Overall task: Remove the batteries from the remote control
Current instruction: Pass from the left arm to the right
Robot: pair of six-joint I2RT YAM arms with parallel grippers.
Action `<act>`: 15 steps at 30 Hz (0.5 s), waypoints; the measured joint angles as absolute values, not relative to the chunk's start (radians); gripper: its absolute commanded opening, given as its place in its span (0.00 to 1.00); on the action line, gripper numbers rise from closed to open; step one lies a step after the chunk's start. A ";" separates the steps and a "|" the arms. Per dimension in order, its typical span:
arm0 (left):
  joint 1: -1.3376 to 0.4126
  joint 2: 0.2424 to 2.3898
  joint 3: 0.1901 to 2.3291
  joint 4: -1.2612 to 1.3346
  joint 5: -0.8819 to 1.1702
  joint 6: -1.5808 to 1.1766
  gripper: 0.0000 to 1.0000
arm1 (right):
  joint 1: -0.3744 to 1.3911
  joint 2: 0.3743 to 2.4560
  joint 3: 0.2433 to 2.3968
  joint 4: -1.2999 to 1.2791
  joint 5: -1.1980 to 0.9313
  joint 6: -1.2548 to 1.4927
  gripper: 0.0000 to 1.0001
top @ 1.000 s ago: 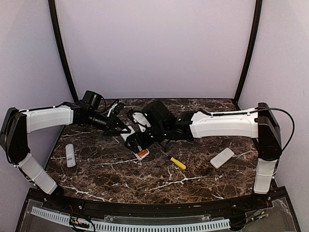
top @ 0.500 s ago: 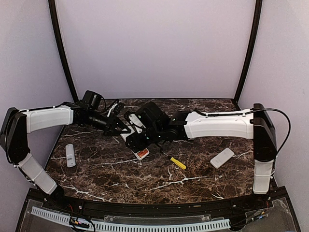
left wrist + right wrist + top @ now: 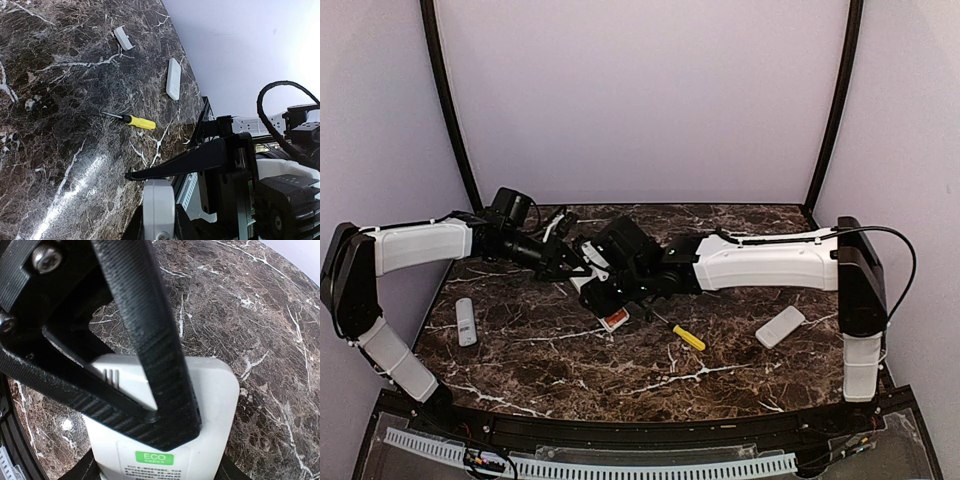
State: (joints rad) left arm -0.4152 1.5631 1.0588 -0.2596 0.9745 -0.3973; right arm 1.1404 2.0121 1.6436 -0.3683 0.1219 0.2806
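The white remote control lies back-up, with a green ECO label and a ridged battery cover. My left gripper is shut on the remote's edges and holds it well above the table. My right gripper sits on top of it. A black fingertip presses on the cover's edge. The frames do not show how wide the right jaws stand. No batteries show plainly. A small orange-red patch sits at the remote's near end, and I cannot tell what it is.
A yellow-handled screwdriver lies right of centre. A second white remote lies further right, and a third lies at the left. A small white cover piece rests on the marble.
My right arm has slid left and further over the held remote. The left arm and the remote have stayed put.
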 measured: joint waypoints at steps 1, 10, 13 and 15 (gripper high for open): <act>-0.415 1.563 1.059 -0.262 0.972 -0.397 0.00 | 1.142 2.012 1.644 -0.371 0.126 0.283 0.44; -0.420 1.525 1.060 -0.289 0.882 -0.364 0.62 | 1.144 2.012 1.644 -0.396 0.159 0.355 0.31; -0.417 1.465 1.061 -0.312 0.796 -0.332 0.73 | 1.134 2.012 1.642 -0.419 0.170 0.417 0.30; -0.406 1.399 1.061 -0.319 0.727 -0.317 0.75 | 1.122 2.011 1.632 -0.423 0.175 0.466 0.31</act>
State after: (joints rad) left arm -0.4061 1.3987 1.0615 -0.3191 0.7269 -0.3172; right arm 1.1217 2.0109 1.6321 -0.4229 0.1753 0.4664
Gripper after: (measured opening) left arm 0.716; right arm 0.555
